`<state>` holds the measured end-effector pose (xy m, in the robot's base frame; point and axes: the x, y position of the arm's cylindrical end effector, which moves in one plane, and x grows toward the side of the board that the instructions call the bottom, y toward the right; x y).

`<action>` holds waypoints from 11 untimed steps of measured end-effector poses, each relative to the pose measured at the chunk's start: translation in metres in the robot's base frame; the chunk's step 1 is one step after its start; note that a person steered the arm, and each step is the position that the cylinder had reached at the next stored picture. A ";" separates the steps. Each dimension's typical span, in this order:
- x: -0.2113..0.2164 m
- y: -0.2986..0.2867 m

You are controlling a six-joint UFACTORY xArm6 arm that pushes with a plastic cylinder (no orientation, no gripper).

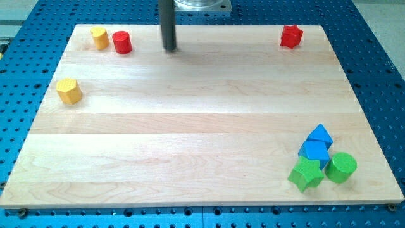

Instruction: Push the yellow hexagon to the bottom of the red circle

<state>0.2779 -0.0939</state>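
Note:
The yellow hexagon [69,90] lies near the board's left edge. The red circle [122,42] stands at the view's top left, with a second yellow block [99,37] just off its left side. The hexagon is well below and left of the red circle. My tip [169,48] is near the board's top edge, to the right of the red circle and apart from it. It touches no block.
A red star-like block [291,36] sits at the top right. At the bottom right is a cluster: two blue blocks [319,135] [315,152], a green star-like block [307,174] and a green circle [342,168]. The wooden board [190,126] lies on a blue perforated table.

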 end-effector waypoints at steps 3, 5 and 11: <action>0.090 -0.080; 0.219 -0.092; 0.053 -0.127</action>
